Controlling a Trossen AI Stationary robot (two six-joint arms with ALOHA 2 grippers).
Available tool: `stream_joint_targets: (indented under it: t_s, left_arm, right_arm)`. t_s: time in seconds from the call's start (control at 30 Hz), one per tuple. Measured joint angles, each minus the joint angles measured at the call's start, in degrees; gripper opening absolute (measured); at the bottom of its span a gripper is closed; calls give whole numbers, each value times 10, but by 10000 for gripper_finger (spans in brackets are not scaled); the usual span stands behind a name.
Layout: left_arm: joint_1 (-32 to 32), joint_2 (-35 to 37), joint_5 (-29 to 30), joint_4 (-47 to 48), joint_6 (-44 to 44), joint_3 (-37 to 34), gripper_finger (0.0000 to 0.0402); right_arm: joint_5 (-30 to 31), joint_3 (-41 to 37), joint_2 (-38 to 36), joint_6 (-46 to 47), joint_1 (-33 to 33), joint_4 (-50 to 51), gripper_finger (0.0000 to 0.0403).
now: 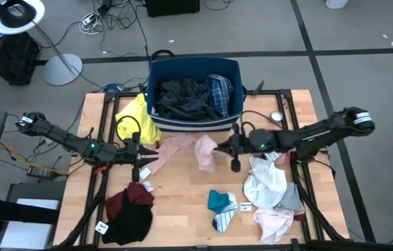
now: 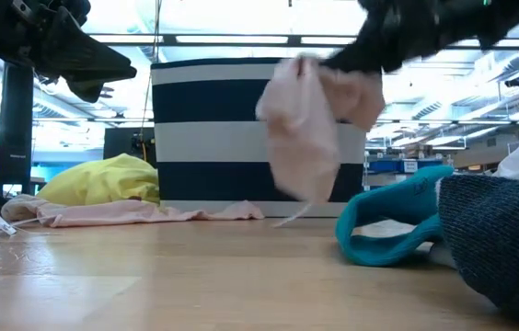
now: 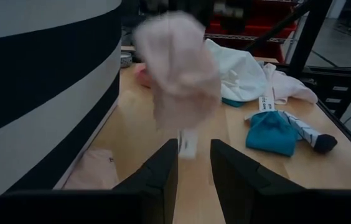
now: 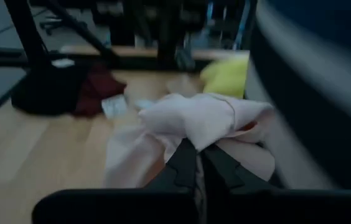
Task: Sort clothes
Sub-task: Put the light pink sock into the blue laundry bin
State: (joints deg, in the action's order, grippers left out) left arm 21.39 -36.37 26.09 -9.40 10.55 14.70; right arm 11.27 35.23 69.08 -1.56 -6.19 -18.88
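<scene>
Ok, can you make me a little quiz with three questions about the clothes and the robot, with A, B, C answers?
1. Where is the yellow garment?
A. Inside the bin
B. On the table beside the bin
C. In the left gripper

2. What colour is the garment that the right gripper holds?
A. Pink
B. Black
C. Teal

3. What is the left gripper doing?
A. Squeezing a sock
B. Holding the bin
C. Open, holding nothing

Answers:
1. B, the high view shows it lying on the wood by the bin's left side.
2. A, the pink garment hangs from the shut fingers, lifted wholly off the table.
3. C, the left wrist view shows its fingers apart with nothing between them.
</scene>
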Motion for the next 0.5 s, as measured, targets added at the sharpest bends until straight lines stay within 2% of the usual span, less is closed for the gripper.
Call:
stream_joint_targets:
  t_s: [0.1,0.3,0.5]
  left_arm:
    - [0,0,4,0,0,0,99]
    - [0,0,8,-1,0,0,99]
    - [0,0,8,1,0,0,99]
  right_arm:
    - [7,51,-20,-41,9,63,5]
    - [6,198,-14,-105,44,203,4]
    - [-22,307,-8,-166,100,223,4]
